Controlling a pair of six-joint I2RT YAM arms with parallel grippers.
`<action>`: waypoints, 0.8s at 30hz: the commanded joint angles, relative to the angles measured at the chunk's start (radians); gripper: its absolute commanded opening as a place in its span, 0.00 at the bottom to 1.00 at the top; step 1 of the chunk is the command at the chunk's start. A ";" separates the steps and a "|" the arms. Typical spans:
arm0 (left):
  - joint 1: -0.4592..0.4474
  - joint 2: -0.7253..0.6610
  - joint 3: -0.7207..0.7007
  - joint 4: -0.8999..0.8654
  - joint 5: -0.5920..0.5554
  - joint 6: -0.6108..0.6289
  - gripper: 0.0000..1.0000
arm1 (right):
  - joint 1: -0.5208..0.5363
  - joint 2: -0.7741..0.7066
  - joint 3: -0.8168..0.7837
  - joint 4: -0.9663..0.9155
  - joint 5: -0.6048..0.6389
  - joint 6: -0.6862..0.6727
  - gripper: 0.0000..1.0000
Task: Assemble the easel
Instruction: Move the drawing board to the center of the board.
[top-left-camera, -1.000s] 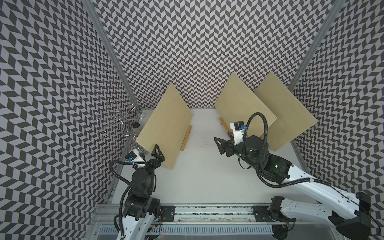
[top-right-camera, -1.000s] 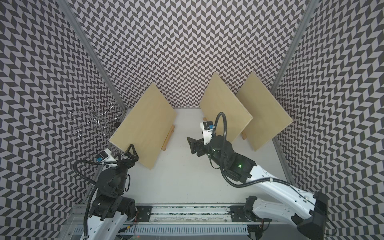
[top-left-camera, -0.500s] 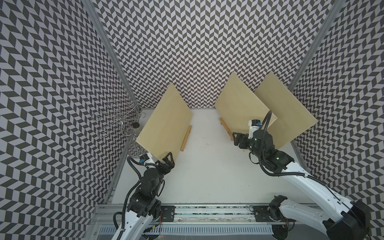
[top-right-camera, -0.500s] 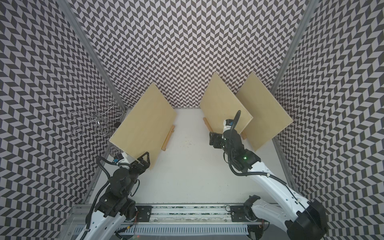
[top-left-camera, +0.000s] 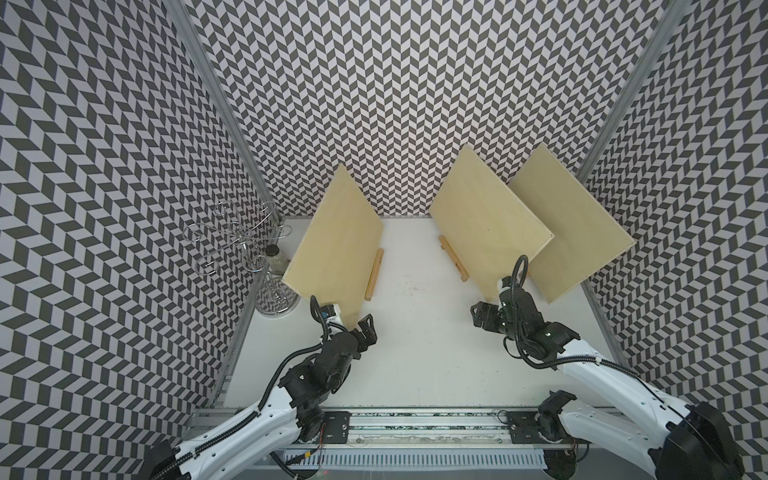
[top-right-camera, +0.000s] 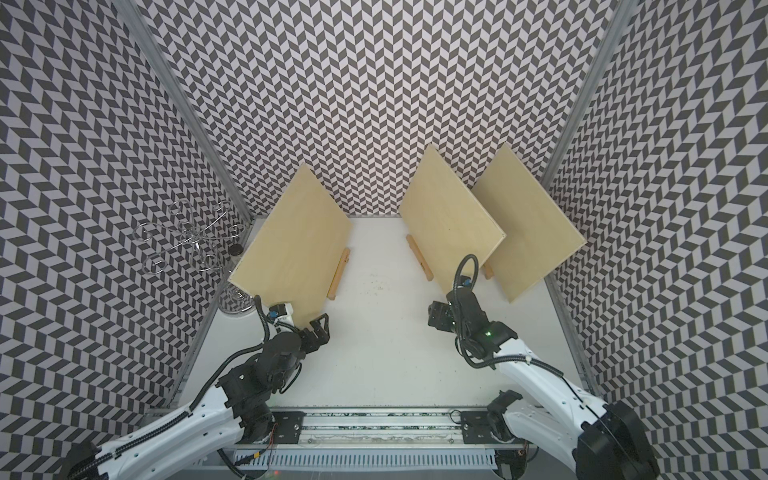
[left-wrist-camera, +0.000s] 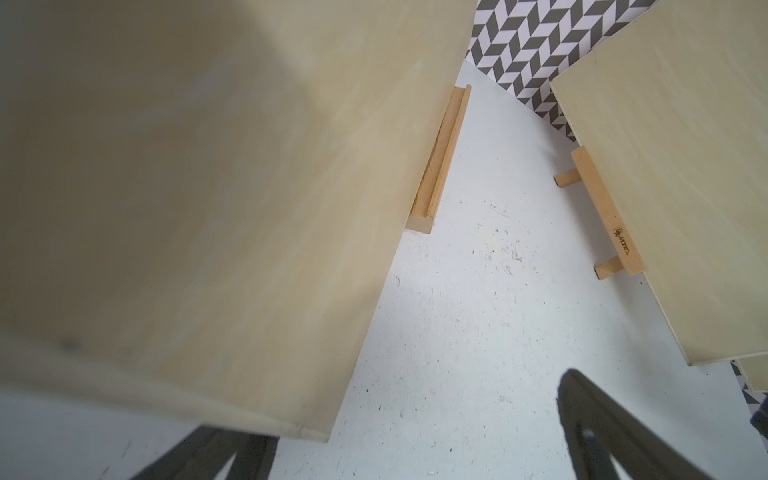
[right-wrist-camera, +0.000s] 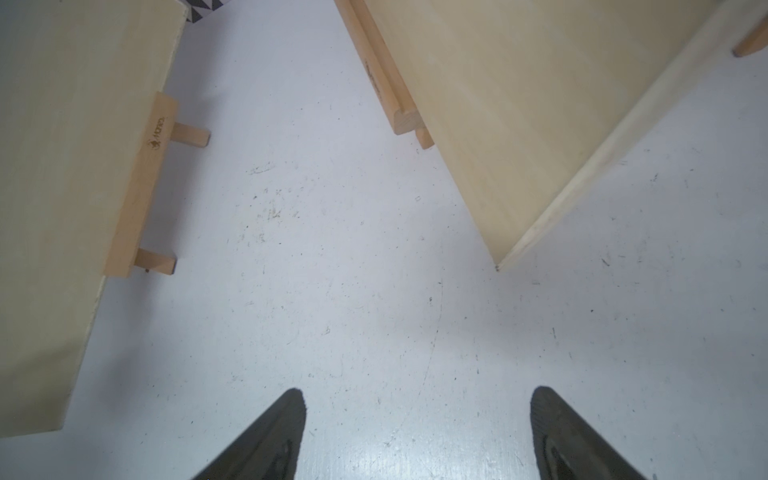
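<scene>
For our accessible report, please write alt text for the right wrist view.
The right pincer, open and empty, hangs above a scuffed white table. Ahead, two pale wooden boards each rest on a light wooden easel ledge.

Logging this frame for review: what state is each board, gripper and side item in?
left board: tilted, resting on its easel ledge.
middle board: tilted, resting on its easel ledge.
right board: tilted, support mostly hidden.
left gripper: open, at left board's near corner, not gripping.
right gripper: open, empty, over bare table.
wire rack: upright.
bottle: upright, capped.
</scene>
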 joint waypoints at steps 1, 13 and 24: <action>-0.017 0.022 0.052 -0.026 -0.092 -0.036 1.00 | -0.027 -0.007 -0.016 0.046 -0.022 0.019 0.85; -0.034 0.278 0.149 0.361 0.204 0.426 1.00 | -0.185 -0.024 -0.054 0.042 0.034 -0.021 0.86; -0.037 0.283 0.131 0.537 0.109 0.591 0.99 | -0.185 -0.128 -0.095 0.078 0.098 -0.145 0.99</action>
